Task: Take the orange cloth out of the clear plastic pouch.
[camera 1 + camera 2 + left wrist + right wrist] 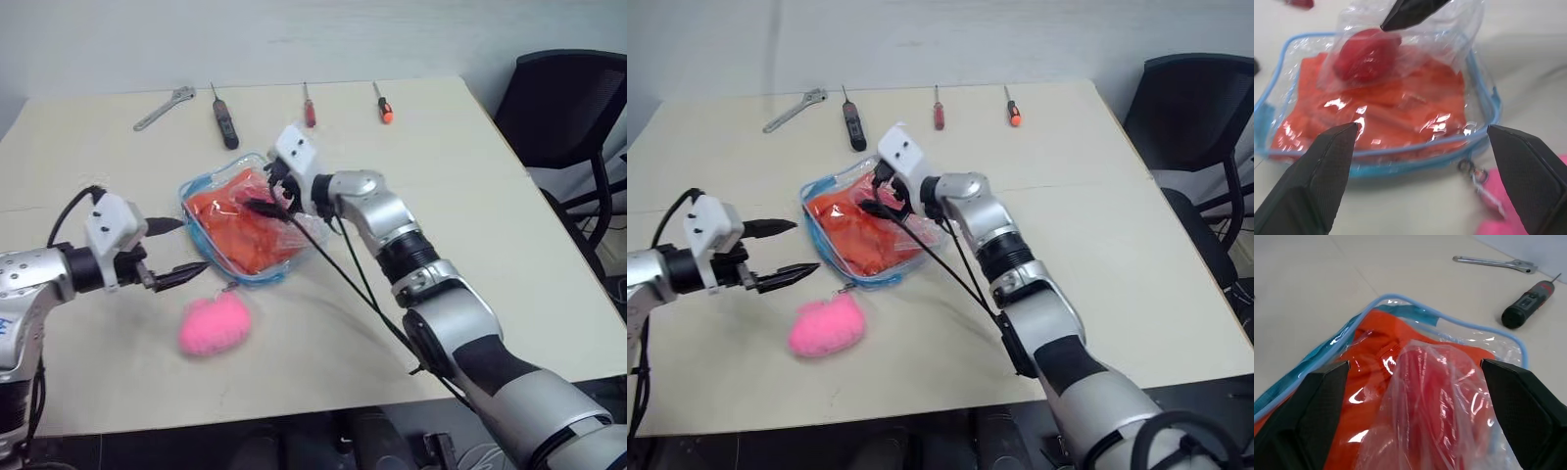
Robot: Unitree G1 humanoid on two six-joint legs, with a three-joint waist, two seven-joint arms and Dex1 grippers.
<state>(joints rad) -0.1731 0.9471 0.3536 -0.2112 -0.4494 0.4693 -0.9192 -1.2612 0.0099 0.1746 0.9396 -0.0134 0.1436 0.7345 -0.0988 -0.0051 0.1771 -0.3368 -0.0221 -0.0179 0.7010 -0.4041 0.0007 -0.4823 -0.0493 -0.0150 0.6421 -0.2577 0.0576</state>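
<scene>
The clear plastic pouch (199,238), trimmed in light blue, lies flat in the middle of the table. The orange cloth (235,233) fills it and shows through the plastic. A pink fluffy heart (214,325) hangs off the pouch's near corner. My right gripper (269,193) hovers open over the far side of the pouch. A thin film bag with a red item (1435,396) lies loose between its spread fingers, on top of the pouch. My left gripper (801,247) is open just left of the pouch with nothing between its fingers, pointing at the pouch's near edge (1400,159).
A wrench (162,110), a black screwdriver (225,119), a red screwdriver (309,106) and an orange-handled screwdriver (383,104) lie in a row at the far side of the table. A black office chair (568,108) stands at the table's right.
</scene>
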